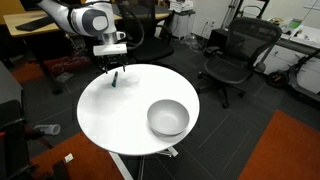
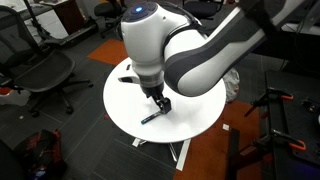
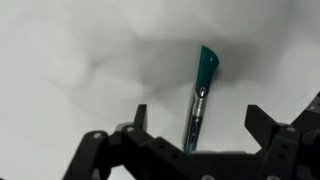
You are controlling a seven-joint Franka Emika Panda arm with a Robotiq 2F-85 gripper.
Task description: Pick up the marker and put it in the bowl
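Note:
The marker [image 3: 201, 95] is a thin teal-blue stick lying on the white round table [image 1: 110, 115]. In the wrist view it lies between my gripper's [image 3: 200, 118] two fingers, nearer the left one, and neither finger touches it. My gripper is open. In an exterior view the gripper [image 1: 114, 70] hangs low over the marker [image 1: 114, 78] at the table's far left edge. In an exterior view the marker [image 2: 152, 116] pokes out under the gripper [image 2: 160, 103]. The white bowl [image 1: 168, 118] stands empty on the table's near right side; the arm hides it in the exterior view that the arm fills.
Black office chairs [image 1: 235, 55] stand beyond the table, and another [image 2: 45, 75] shows beside it. Desks [image 1: 25, 25] line the back. An orange-red carpet patch [image 1: 290, 150] lies on the floor.

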